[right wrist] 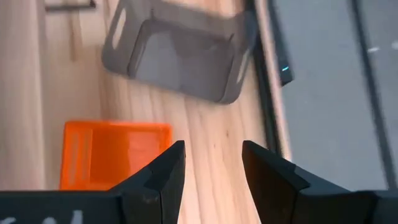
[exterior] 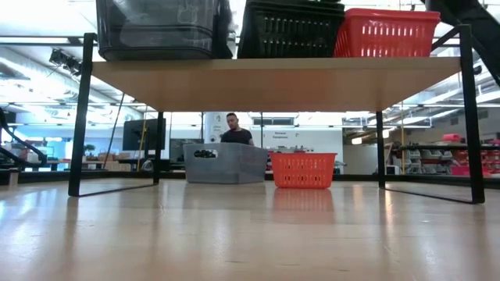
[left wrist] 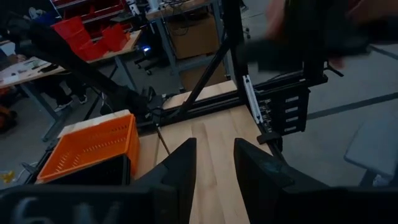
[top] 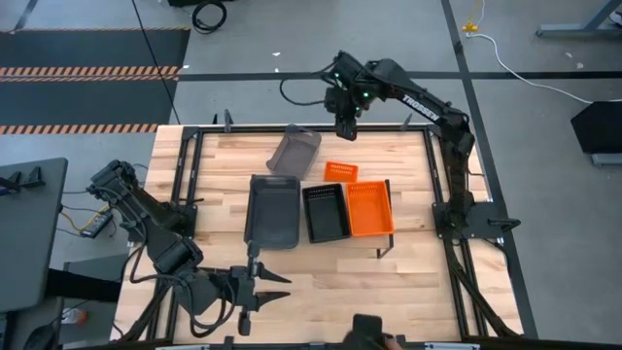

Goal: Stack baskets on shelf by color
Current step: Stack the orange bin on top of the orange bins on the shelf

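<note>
On the light-wood shelf (top: 381,236) stand a grey basket stack (top: 272,209), a black basket (top: 326,212) and an orange basket (top: 369,207), side by side. Beyond the shelf, a loose grey basket (top: 294,151) and a small orange basket (top: 340,172) rest on the table top. My right gripper (top: 347,128) hangs open above the table's far edge, just beyond these two; in its wrist view the grey basket (right wrist: 180,53) and the orange basket (right wrist: 112,155) lie ahead of its open fingers (right wrist: 211,168). My left gripper (top: 277,289) waits open near the front edge, nothing between its fingers (left wrist: 214,168).
The table's black frame rails (top: 190,165) run along its sides. The shelf's thin black legs (exterior: 80,117) stand on the table top. A person (exterior: 234,129) is in the room behind the table. Bare wood lies between the shelf and the near edge.
</note>
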Controlling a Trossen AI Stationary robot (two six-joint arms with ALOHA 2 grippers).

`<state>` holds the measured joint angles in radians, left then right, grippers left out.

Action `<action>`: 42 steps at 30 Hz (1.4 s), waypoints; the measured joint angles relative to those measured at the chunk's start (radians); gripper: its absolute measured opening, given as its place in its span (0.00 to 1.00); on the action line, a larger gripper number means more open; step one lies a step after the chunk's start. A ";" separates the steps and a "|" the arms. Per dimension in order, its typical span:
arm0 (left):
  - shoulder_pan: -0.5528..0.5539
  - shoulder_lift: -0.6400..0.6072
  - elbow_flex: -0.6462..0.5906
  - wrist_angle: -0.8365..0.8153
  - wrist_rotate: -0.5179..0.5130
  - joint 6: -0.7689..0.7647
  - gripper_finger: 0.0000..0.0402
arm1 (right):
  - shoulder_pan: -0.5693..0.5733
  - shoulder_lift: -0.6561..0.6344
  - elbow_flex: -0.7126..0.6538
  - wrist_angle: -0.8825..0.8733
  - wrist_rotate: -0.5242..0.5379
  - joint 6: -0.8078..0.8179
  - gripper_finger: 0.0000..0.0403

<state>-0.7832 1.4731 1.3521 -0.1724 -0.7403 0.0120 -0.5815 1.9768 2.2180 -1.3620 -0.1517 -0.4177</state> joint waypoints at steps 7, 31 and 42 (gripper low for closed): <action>0.001 0.000 0.000 0.001 0.000 0.000 0.29 | -0.061 0.005 -0.205 0.075 -0.034 -0.131 0.41; 0.001 0.000 0.000 0.001 0.000 0.000 0.29 | -0.171 0.003 -0.471 0.104 -0.297 -0.259 0.41; 0.001 0.000 0.000 0.001 0.000 0.000 0.29 | -0.167 0.003 -0.610 0.189 -0.301 -0.293 0.41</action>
<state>-0.7818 1.4731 1.3521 -0.1711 -0.7403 0.0120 -0.7480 1.9793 1.6082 -1.1732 -0.4525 -0.7105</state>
